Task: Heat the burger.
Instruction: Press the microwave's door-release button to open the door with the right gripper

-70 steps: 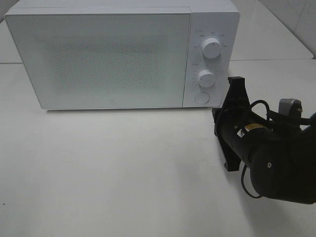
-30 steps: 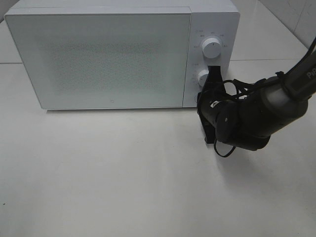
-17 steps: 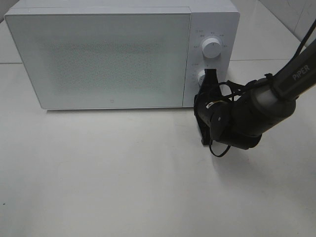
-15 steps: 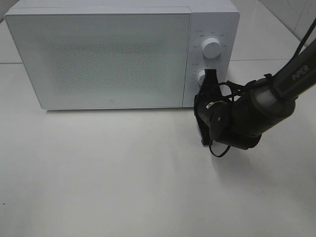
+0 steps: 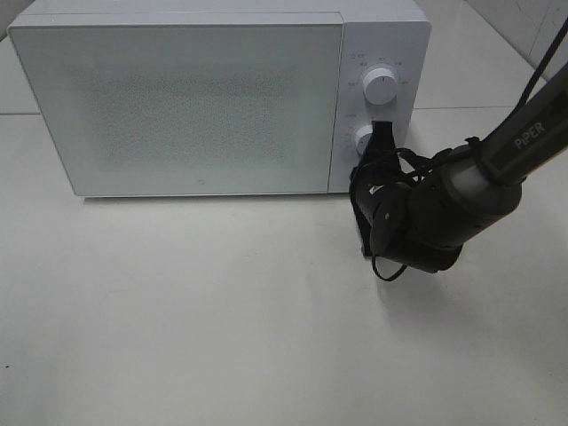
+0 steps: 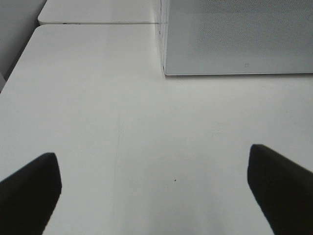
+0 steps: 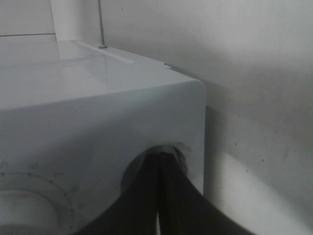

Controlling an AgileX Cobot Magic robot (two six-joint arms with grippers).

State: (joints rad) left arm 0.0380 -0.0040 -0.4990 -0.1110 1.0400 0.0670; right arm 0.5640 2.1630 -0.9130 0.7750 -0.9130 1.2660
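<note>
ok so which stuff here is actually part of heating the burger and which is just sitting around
Part of the job:
- microwave, door closed
- right gripper, shut, tips at the round button on its panel
- the burger is not in view

Just there:
- left gripper, open above the table

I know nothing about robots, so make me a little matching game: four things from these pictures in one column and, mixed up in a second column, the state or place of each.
Things:
1. microwave door
2. left gripper
3. right gripper
4. upper knob

States or places:
A. shut, tips low on the control panel
B. wide open above the table
C. closed, flat white front
D. in plain sight near the top of the panel

Pairs: 1-C, 2-B, 3-A, 4-D
</note>
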